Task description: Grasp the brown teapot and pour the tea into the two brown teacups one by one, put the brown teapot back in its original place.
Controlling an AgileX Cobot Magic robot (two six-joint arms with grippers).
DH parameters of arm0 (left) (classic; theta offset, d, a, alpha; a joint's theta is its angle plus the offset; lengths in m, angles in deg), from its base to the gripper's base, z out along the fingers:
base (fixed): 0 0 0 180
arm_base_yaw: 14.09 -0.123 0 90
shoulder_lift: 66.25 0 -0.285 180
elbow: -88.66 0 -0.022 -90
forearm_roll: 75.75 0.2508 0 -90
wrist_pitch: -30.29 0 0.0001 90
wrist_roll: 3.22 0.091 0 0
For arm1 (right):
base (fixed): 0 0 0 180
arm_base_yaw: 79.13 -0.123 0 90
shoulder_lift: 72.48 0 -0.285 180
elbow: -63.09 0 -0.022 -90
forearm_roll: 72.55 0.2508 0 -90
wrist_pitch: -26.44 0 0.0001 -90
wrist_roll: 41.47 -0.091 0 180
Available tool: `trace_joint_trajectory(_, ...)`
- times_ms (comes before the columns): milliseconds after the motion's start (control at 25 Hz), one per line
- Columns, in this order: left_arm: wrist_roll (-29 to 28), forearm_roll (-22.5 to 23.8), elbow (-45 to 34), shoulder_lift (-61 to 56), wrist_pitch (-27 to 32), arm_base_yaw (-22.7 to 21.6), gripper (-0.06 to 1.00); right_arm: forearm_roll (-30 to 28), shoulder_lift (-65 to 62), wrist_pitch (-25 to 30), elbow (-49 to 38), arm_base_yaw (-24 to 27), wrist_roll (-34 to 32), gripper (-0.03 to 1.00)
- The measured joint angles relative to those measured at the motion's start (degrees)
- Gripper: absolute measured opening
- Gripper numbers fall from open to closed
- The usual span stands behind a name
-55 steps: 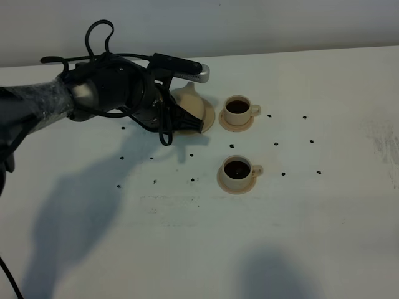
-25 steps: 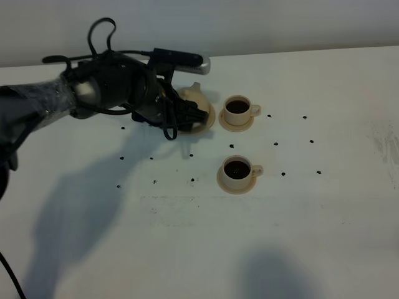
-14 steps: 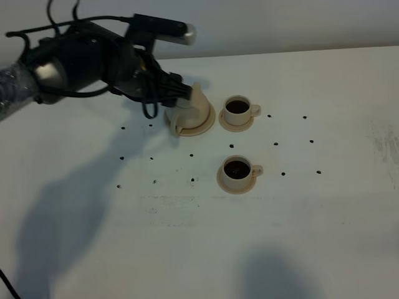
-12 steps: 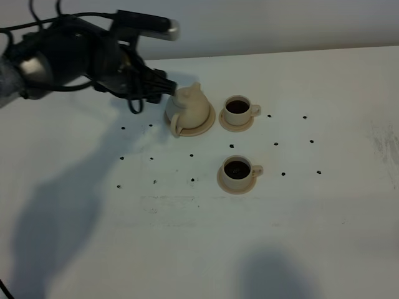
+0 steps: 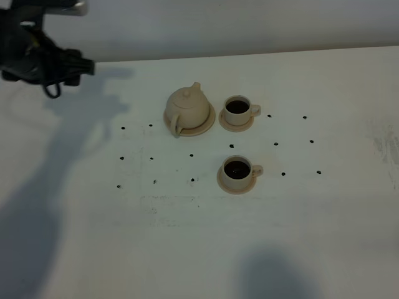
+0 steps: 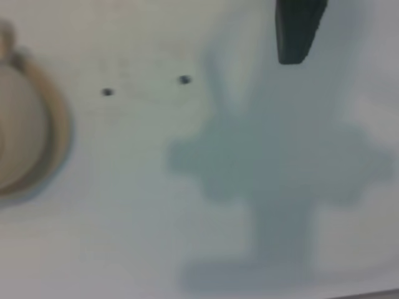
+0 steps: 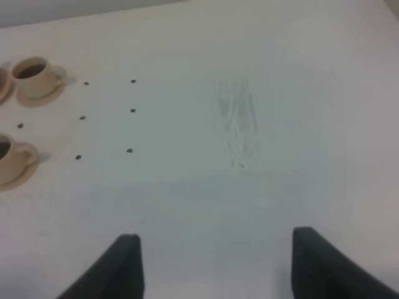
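Surface: white table (image 5: pixel 199 249), small dark dots scattered across its middle, soft shadows on near side & left; pale wall behind.
Teapot: brown teapot (image 5: pixel 187 107) upright, lid on, sits centred on its wide saucer (image 5: pixel 209 121), left of centre toward far side. Spout points to far right, loop handle to near left. Nothing touching it.
Wrist view of pot: left cam catches only an edge of pot & saucer rim (image 6: pixel 56 134), blurred.
Cups: the two brown teacups, each on own small saucer, both w/ dark tea inside. Far cup (image 5: pixel 237 109) just right of teapot saucer, saucers near but apart. Near cup (image 5: pixel 237 170) in front of it, toward camera. Handles both point right.
Cups, right cam: far cup (image 7: pixel 32 73) & near cup (image 7: pixel 7 156) at edge of frame, near one cut off.
Left gripper: (image 5: pixel 80 65) up at far-left corner of table, well apart from teapot, holding nothing. Fingers spread wide; left cam shows only one dark finger (image 6: pixel 298 28) over bare table & its own shadow.
Right gripper: (image 7: pixel 212 265) not seen in high view; own cam shows two dark fingers set well apart, nothing between, bare table below w/ faint scuff marks (image 7: pixel 237 121).
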Motion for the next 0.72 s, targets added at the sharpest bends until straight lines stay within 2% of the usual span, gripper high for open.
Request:
trace_joint_trajectory(240,0.62,-4.54,-13.49,-12.02,-2.53,-5.38,0.65,0.0,0.0,0.0,0.0,0.0,0.0,0.5)
trace_joint_trajectory(480,7.64,-12.35,-26.14,-27.73,-2.39,-6.13,0.65,0.0,0.0,0.0,0.0,0.0,0.0,0.5)
trace_joint_trajectory(720,8.78,-13.35,-37.35,-42.9,-1.18,-6.13,0.65,0.0,0.0,0.0,0.0,0.0,0.0,0.5)
